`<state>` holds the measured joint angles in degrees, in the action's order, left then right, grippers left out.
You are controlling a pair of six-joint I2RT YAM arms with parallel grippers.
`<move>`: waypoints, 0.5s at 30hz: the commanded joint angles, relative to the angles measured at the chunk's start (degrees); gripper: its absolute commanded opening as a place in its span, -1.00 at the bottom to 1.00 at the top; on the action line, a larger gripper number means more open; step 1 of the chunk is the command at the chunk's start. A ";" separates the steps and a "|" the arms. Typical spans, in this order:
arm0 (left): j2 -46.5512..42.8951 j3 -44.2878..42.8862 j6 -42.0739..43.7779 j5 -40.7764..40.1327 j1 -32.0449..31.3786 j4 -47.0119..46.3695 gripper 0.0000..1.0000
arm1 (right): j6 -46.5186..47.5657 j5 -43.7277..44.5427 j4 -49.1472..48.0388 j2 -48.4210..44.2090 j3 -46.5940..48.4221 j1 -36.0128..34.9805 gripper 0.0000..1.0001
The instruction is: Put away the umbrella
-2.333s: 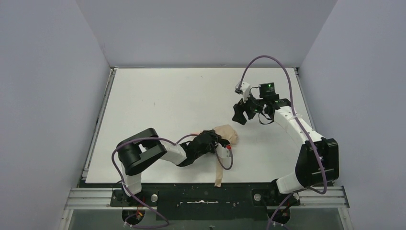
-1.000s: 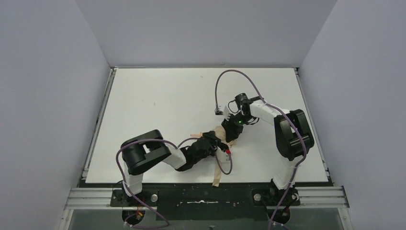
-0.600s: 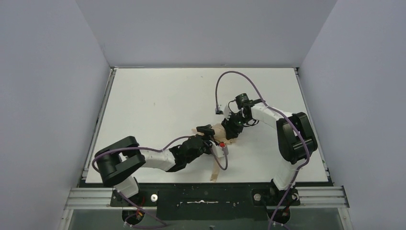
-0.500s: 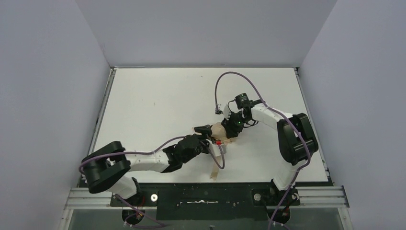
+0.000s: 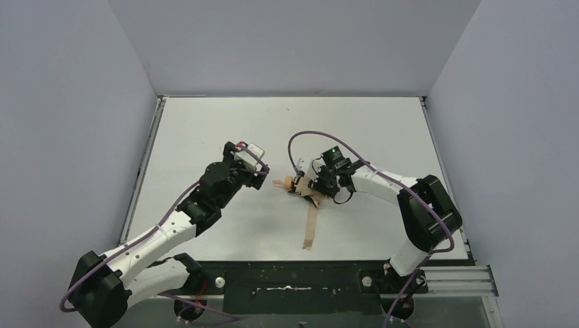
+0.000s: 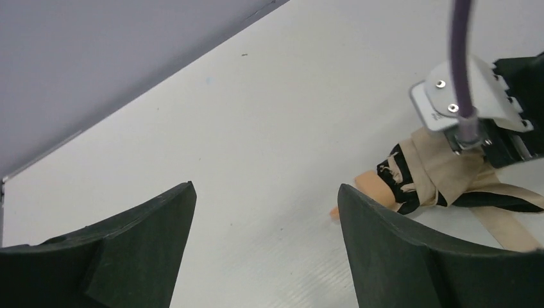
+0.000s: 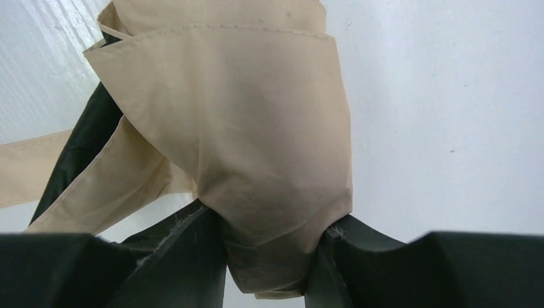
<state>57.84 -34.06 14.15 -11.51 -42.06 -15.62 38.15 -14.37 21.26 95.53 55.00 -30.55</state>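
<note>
The umbrella (image 5: 305, 188), a folded tan bundle wrapped with a black strap, lies on the white table (image 5: 205, 130) near its middle. My right gripper (image 5: 313, 185) is shut on its tan fabric (image 7: 256, 128); in the right wrist view both black fingers (image 7: 183, 256) pinch the cloth between them. My left gripper (image 5: 262, 171) hangs open above the table, left of the umbrella and apart from it. In the left wrist view its fingers (image 6: 135, 244) stand wide over bare table, with the umbrella (image 6: 436, 173) and its small tan handle (image 6: 371, 183) ahead to the right.
A long tan strip (image 5: 311, 229) trails from the umbrella toward the table's near edge. Grey walls close the table on three sides. The right arm's purple cable (image 5: 307, 137) loops above the umbrella.
My left gripper has let go of the umbrella, opened wide and drawn back up and to the left. The right gripper has taken hold and has shifted the umbrella slightly left.
</note>
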 commanded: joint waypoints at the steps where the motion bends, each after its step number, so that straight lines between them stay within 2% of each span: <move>1: 0.90 -5.13 -9.88 7.15 6.15 5.73 0.60 | 2.71 11.65 -5.66 -0.95 -5.74 -3.07 -0.69; 8: 9.42 -12.04 -9.44 16.15 10.46 9.09 0.67 | 2.83 18.27 -16.45 -4.66 -14.31 -9.10 -0.71; 15: 18.11 -16.81 -6.12 30.31 12.98 9.63 0.72 | 5.65 27.22 -27.25 -4.11 -20.45 -17.82 -0.75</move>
<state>72.42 -46.17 6.63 7.01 -30.63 -6.68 41.71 7.16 -2.92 89.03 38.63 -43.99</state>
